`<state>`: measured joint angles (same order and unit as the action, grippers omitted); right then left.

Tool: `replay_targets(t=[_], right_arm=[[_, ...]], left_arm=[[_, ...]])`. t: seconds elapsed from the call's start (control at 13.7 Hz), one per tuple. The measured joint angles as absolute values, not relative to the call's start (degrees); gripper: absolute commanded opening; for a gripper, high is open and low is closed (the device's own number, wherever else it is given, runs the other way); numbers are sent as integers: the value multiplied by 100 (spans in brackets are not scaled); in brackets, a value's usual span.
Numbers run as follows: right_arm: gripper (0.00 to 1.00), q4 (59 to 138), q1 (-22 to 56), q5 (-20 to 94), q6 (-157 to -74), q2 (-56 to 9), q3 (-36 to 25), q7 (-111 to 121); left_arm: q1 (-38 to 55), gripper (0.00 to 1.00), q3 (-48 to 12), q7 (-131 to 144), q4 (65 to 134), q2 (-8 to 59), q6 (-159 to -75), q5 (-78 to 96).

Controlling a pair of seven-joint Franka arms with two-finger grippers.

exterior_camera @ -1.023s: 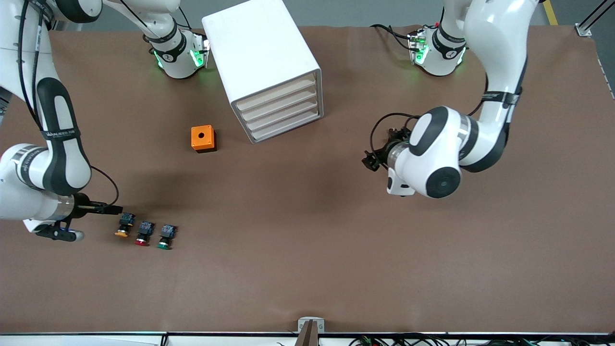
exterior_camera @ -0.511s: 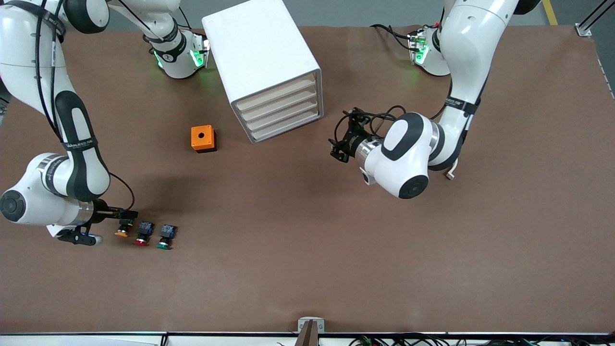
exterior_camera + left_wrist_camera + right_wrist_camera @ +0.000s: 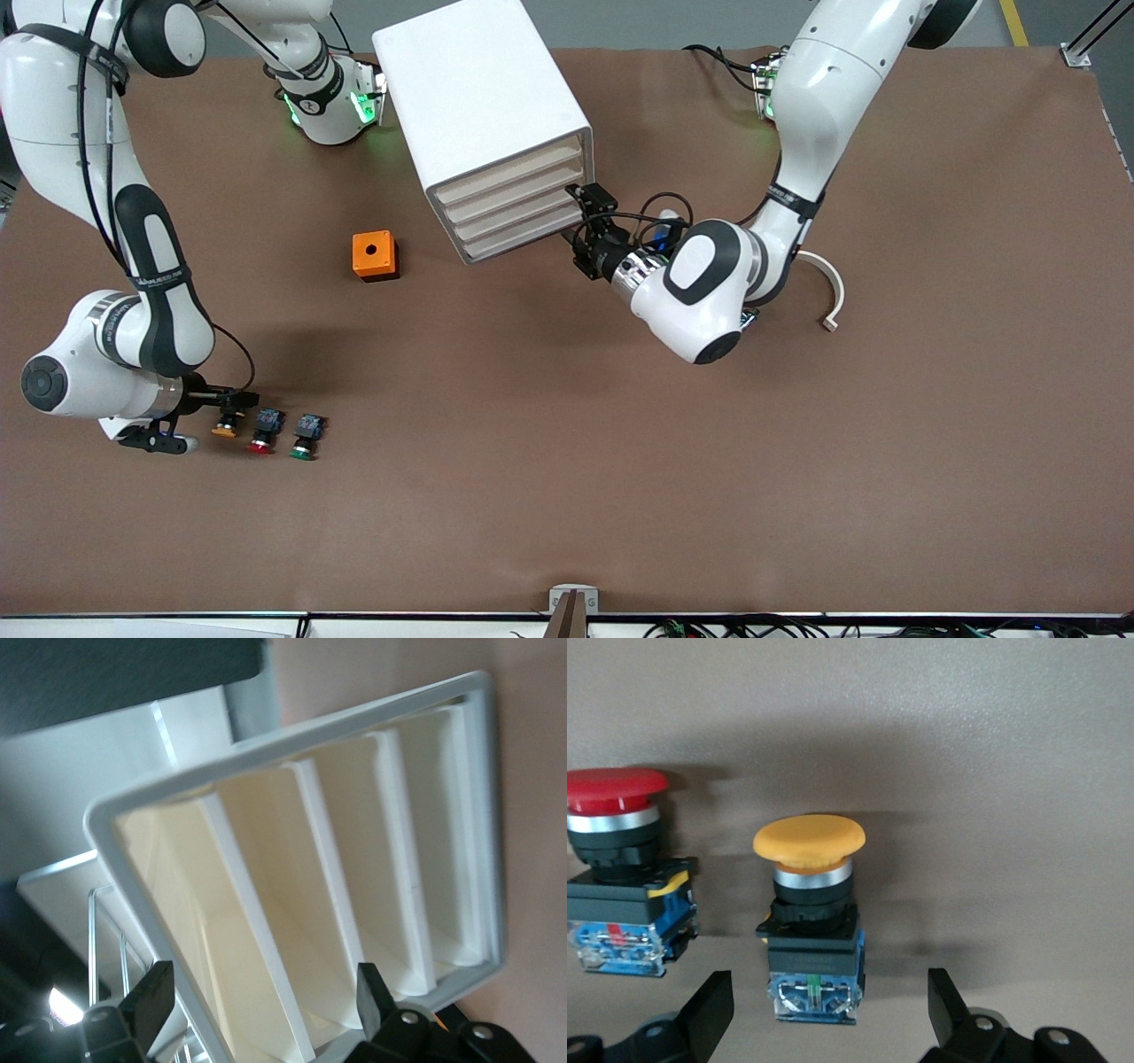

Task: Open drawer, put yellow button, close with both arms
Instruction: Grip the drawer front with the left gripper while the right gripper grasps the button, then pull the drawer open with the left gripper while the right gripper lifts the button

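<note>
Yellow button (image 3: pixel 809 912) sat between the right hand's (image 3: pixel 824 1014) wide-spread fingers; left hand (image 3: pixel 257 1010), also wide, faced the drawer (image 3: pixel 509 175).

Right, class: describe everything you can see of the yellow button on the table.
The yellow button is a small push-button with a domed yellow-orange cap, a silver ring and black collar beneath it, and a blocky black-and-blue body. It looks like plastic. It lies on its side on the brown table at the right arm's end, beside the red button, nearer the camera than the orange box. The right claw, open, brackets its body.
</note>
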<state>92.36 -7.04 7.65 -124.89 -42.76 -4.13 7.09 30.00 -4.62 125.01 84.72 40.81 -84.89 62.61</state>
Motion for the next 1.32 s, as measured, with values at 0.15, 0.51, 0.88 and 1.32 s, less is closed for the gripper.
replay_targets(t=[0.15,0.51,0.88,1.32], right_arm=[[53,9232,-709,765,-12492,-4277,-416,758],[14,9205,-735,766,-12495,-4276,-421,832],[5,9158,-749,766,-12513,-4277,-421,875],[5,8848,-728,766,-12506,-4095,-414,1331]], left_arm=[[3065,68,-463,12895,8469,4199,-8489,6438],[3336,51,-470,13780,8460,4347,-8484,6457],[3598,50,-474,13982,8449,4378,-8484,6475],[3860,18,-479,13982,8448,4404,-8478,6580]])
